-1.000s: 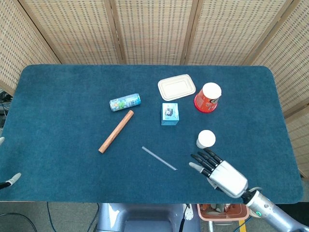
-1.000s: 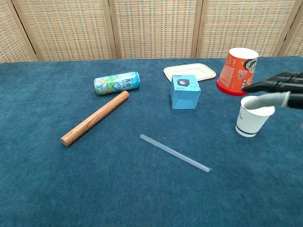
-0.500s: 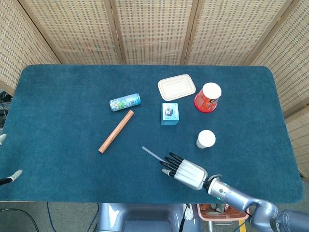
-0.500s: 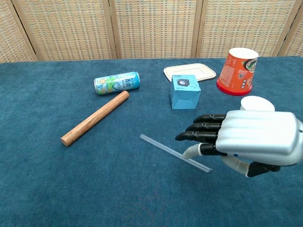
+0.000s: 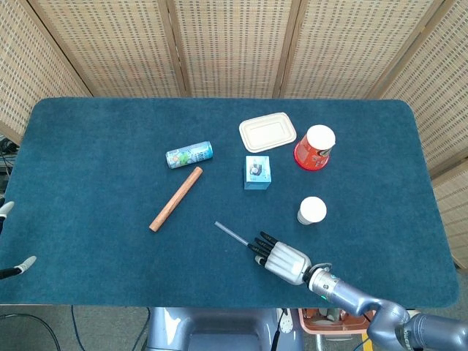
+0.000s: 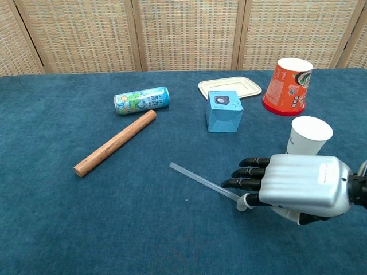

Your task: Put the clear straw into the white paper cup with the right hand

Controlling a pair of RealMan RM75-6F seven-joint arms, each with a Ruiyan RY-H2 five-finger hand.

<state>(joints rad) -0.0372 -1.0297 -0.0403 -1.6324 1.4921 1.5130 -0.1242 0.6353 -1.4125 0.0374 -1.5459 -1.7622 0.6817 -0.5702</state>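
now the right hand (image 6: 298, 188) sits low over the near end of the straw (image 6: 200, 183), which lies flat on the worktop (image 6: 46, 229); fingers (image 6: 248, 173) look spread, nothing gripped yet. next: pinch, lift, carry to the cup (image 6: 308, 136).

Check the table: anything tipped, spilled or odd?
The green-and-blue drink can looks off: it lies on its side beside the wooden rod, with no spill visible. The white paper cup stands upright and the red-orange printed cup upside down. The clear straw lies flat, its end under the right hand.
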